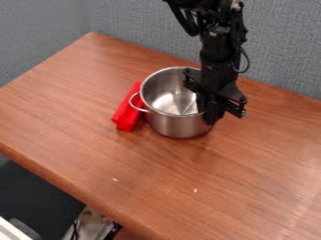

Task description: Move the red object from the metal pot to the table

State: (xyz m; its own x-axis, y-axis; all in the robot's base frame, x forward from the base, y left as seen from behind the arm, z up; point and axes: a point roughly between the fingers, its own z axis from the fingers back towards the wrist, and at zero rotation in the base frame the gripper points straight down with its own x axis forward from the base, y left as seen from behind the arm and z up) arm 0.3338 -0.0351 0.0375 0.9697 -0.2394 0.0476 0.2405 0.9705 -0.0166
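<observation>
The metal pot stands near the middle of the table, shiny, with nothing visible inside it. The red object lies on the wood just left of the pot, touching or nearly touching its side, partly hidden by the pot's wall. My gripper hangs from the black arm at the pot's right rim, its fingers shut and pointing down, holding the pot.
A grey wall runs behind the table. The table's rounded front edge drops off at the lower left, with dark floor and clutter below. Bare wood spreads in front of and to the right of the pot.
</observation>
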